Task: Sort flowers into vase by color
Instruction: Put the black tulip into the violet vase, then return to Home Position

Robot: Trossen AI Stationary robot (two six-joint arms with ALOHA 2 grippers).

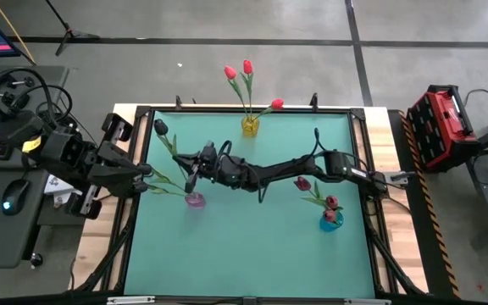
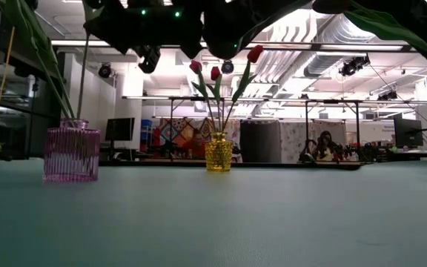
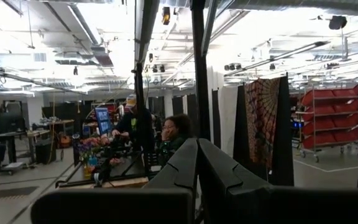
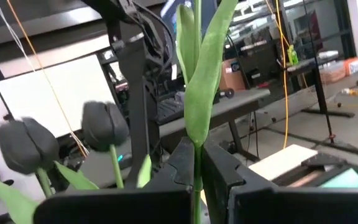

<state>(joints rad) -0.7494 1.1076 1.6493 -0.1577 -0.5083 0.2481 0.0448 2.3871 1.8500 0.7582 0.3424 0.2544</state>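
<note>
Right gripper: reaching across to the left-centre of the high view, above the pink vase; its fingers are pinching a green tulip stem.
Left gripper: sitting at the left edge of the green tabletop, fingers pressed together, gripping nothing.
Near-black flowers: standing in the pink vase, left of centre.
Red flowers: standing in the yellow vase at the top centre edge.
Crimson flowers: leaning in the blue vase, right of centre.
Writing: none is reading clearly anywhere.
</note>
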